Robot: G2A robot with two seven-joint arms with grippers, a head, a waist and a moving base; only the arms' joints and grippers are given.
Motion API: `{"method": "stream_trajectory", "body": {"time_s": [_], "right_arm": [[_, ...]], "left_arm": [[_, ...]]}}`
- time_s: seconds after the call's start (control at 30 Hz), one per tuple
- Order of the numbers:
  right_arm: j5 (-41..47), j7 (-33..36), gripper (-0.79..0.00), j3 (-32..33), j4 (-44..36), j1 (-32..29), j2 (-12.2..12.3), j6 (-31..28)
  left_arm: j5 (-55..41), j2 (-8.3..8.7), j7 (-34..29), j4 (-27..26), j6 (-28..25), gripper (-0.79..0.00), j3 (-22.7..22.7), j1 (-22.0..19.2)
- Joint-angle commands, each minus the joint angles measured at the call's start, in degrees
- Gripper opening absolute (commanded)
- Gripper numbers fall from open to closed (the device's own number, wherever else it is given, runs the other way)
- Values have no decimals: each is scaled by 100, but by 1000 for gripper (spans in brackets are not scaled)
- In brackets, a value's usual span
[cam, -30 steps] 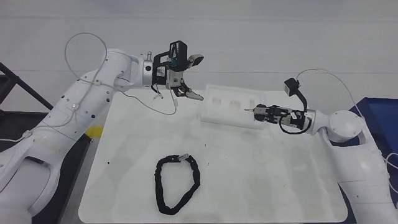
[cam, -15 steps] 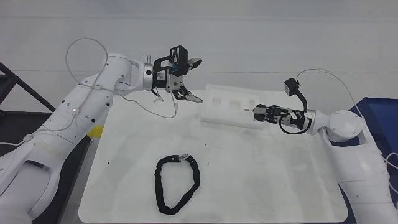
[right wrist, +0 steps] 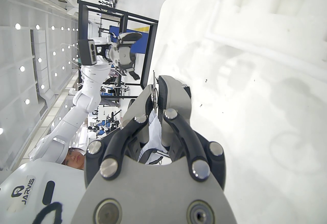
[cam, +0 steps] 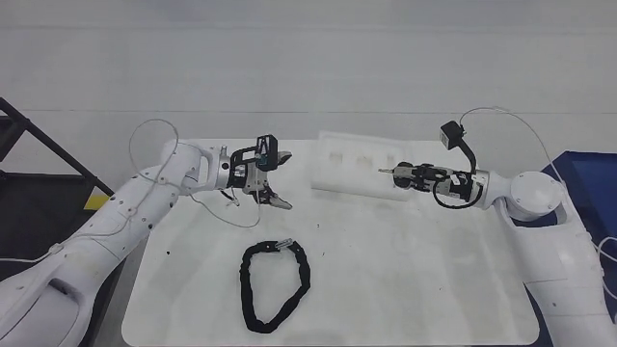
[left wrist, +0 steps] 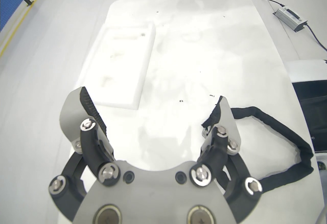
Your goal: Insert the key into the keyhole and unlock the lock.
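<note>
Just beside the parted jaws of the left gripper (left wrist: 152, 97), I'd pin the head of the black fabric-sleeved chain lock (left wrist: 281, 128), the right gripper (right wrist: 155, 82) clamped on the thin silver key (right wrist: 154, 92).

The left arm (cam: 135, 214) and right arm (cam: 540, 198) have glossy white shells with rounded joints, and a thin white cable (cam: 154, 121) loops off each. The left claw (left wrist: 153, 102) has grey metal fingers (left wrist: 71, 112), black ribbed pads (left wrist: 90, 105), black links and silver screws (left wrist: 109, 172). The right claw (right wrist: 156, 84) matches. A black camera box (cam: 450, 136) is mounted at each wrist.
</note>
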Motion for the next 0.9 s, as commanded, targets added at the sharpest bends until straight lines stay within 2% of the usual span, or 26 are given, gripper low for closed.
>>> {"method": "stream_trajectory", "body": {"time_s": [0.0, 0.23, 0.5, 0.87], "right_arm": [[0, 0, -785, 0, 0, 0, 0, 0], [0, 0, -785, 0, 0, 0, 0, 0], [0, 0, -785, 0, 0, 0, 0, 0], [0, 0, -785, 0, 0, 0, 0, 0]], "left_arm": [[-4, -30, -56, 86, 0, 0, 200, 17], [175, -86, 45, 398, 0, 0, 1033, -57], [-49, -203, 63, 785, 0, 0, 1955, -370], [-46, -219, 93, 771, 0, 0, 2012, -369]]}}
